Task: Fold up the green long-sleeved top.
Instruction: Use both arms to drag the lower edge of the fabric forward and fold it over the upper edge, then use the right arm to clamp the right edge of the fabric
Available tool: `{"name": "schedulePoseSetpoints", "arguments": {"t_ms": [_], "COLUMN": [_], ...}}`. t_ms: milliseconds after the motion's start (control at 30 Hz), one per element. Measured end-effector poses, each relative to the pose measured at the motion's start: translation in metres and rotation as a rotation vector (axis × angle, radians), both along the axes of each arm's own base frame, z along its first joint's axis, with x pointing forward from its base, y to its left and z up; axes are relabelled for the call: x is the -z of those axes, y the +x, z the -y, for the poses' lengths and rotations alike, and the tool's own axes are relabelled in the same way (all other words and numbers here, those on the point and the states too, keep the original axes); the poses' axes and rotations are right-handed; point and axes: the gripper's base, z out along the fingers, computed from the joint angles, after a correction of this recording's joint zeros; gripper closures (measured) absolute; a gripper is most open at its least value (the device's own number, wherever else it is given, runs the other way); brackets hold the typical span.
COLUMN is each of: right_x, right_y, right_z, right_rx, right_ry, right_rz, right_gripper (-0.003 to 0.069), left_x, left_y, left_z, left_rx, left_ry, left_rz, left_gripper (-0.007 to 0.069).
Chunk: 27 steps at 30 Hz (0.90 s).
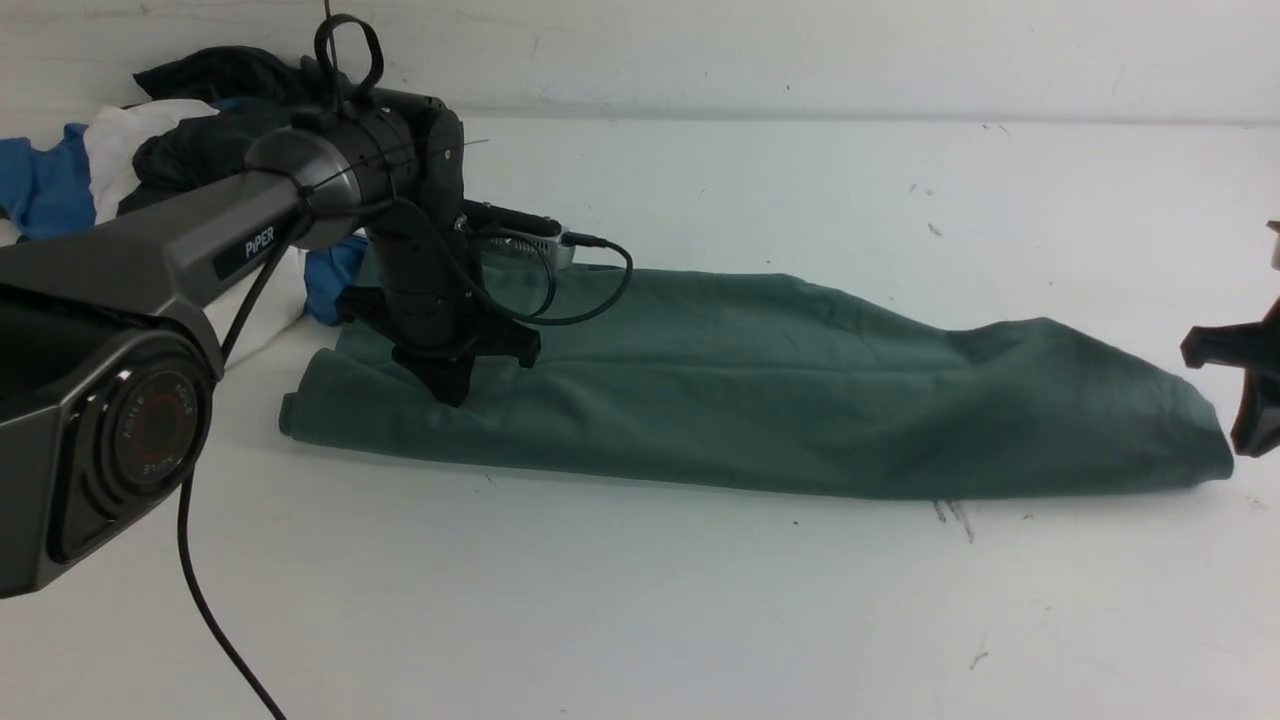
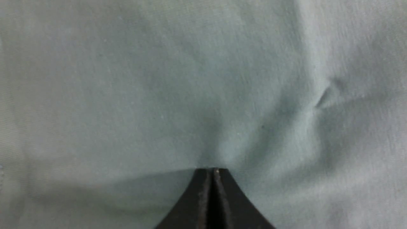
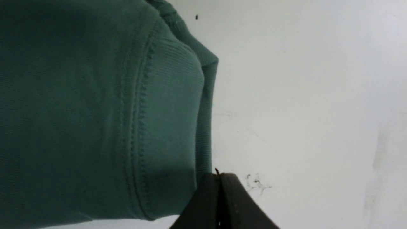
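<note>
One fold done, we are judging; crosswise fold next.
Front: top [image 1: 760,390] is lying banded across table [image 1: 640,600], left gripper [image 1: 450,385] touching it. Left wrist: jaws together, hold unclear. Right wrist: right gripper [image 3: 219,176] closed, empty, beside hem [image 3: 171,105]; must spread first.
</note>
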Motion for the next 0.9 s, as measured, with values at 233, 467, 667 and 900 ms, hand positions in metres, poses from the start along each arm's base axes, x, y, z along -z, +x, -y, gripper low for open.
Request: {"name": "schedulePoseSetpoints", "arguments": {"t_ms": [233,467,667,900], "right_x": [-0.021,-0.022,0.022,0.036], "right_y": [0.012,0.017,0.025,0.032], "right_z": [-0.002,-0.001,-0.001,-0.019], "right_rx": [0.023,0.062,0.138,0.036], "right_ry": [0.036,0.040,0.076,0.040], "right_rz": [0.083,0.107,0.021,0.000], "right_gripper": [0.0536,0.0206,-0.0005,0.0190], "left_x": [-0.015,-0.067,-0.112,-0.144], "left_y": [-0.004,-0.013,-0.028,-0.041], "left_z": [-0.001,-0.004,-0.008,-0.011], "left_rx": [0.000,-0.001,-0.001,-0.001], "left_ry": [-0.002,-0.028,-0.046,-0.059], "left_rz": [0.009,0.109,0.180,0.230], "left_gripper": [0.0629,0.0629,0.0629,0.0629]}}
